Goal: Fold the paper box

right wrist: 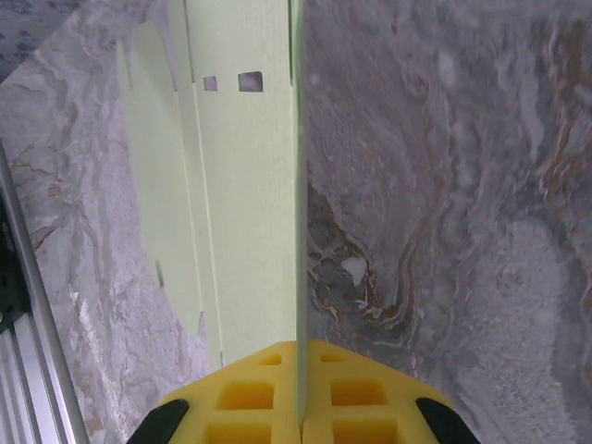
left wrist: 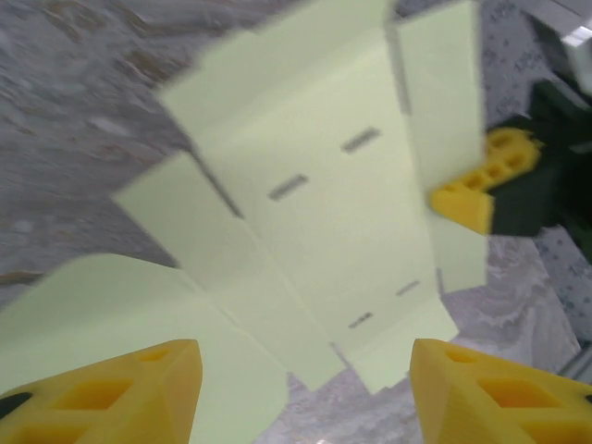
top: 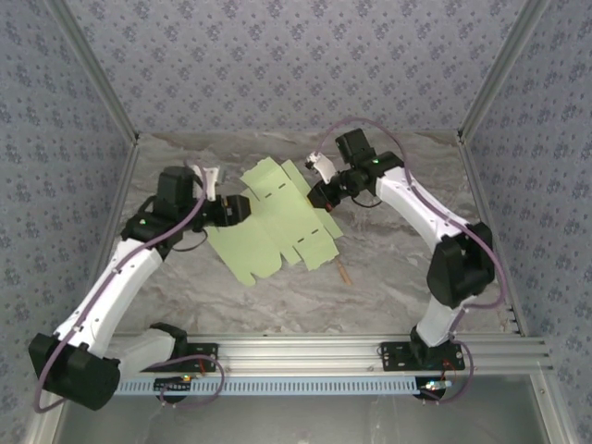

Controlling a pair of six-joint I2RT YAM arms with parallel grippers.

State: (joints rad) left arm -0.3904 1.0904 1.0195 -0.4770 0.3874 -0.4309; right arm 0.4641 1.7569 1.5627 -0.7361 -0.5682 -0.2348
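Right gripper [right wrist: 301, 361] is clamped shut on one edge of the paper box [right wrist: 245, 185], with the thin card seen edge-on between its yellow pads [right wrist: 250, 398]. Left gripper [left wrist: 303, 361] hangs with its fingers [left wrist: 139, 388] spread wide, gripping nothing, at the sheet's left edge. From above, the pale green sheet is held up unfolded over the middle of the marble table [top: 398, 277], between the two arms. A thin wooden stick [top: 344, 274] lies just beside its near right corner.

White arms [top: 111, 287], black joints [top: 176, 190], yellow fingers [left wrist: 111, 393], purple cables [top: 370, 120]
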